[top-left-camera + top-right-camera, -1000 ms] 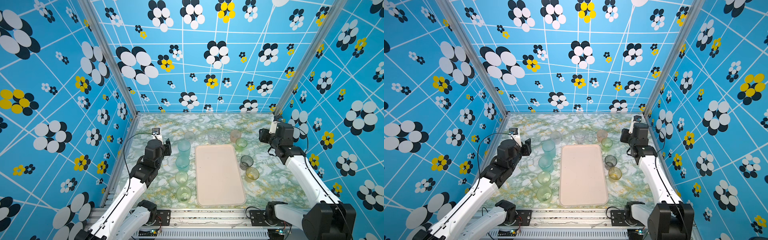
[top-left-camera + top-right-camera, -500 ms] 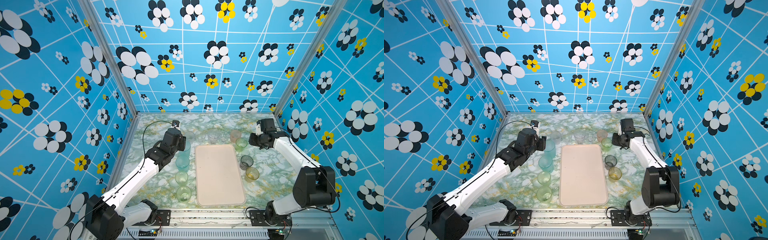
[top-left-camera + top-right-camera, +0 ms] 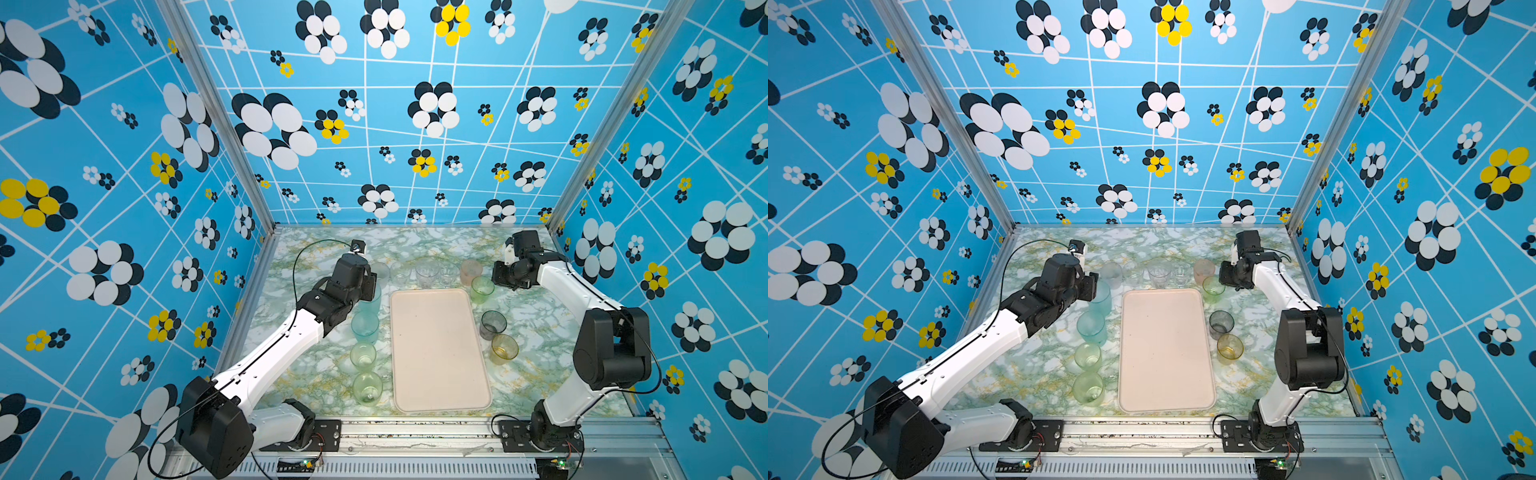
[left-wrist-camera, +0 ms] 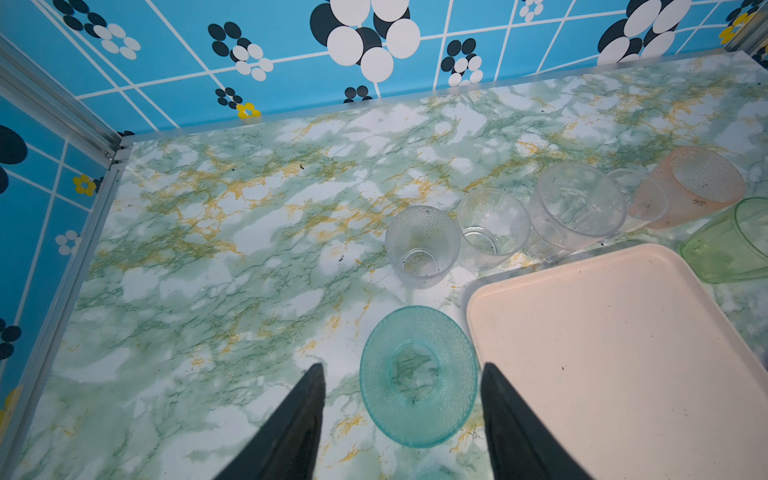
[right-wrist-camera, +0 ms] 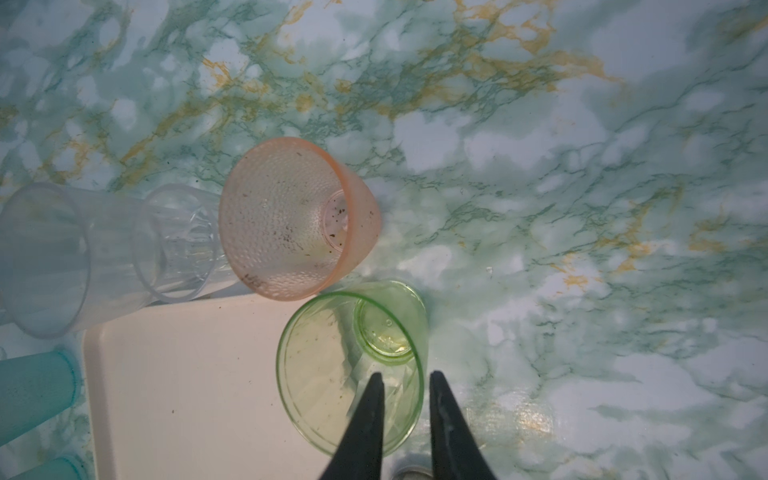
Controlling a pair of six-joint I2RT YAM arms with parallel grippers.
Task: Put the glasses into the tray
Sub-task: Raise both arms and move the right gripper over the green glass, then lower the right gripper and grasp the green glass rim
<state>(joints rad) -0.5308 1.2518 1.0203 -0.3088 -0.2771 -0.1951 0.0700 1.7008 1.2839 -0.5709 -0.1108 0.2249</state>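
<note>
**Inspector:** Nearest items?

**Recorder:** The tray lies flat at lower centre in both top views. The glasses stand on the marble table around it, none inside. At its left are two pale green glasses, with a short teal glass beyond them. At its right are an amber glass and, just beside it, a grey glass.

**Inspector:** Left claw?

**Recorder:** The left gripper is spread wide and holds nothing. One finger is on each side of the tall teal glass, by the tray's upper left corner. Neither finger is seen touching it.

**Inspector:** Right claw?

**Recorder:** The right gripper has its fingers close together. They straddle the rim of the green glass, one inside and one outside, at the tray's upper right corner. I cannot tell whether they pinch the wall.

**Inspector:** Farthest?

**Recorder:** A row runs along the tray's upper edge. It is made up of clear glasses, with a pink glass at the right end, just beside the green one.
</note>
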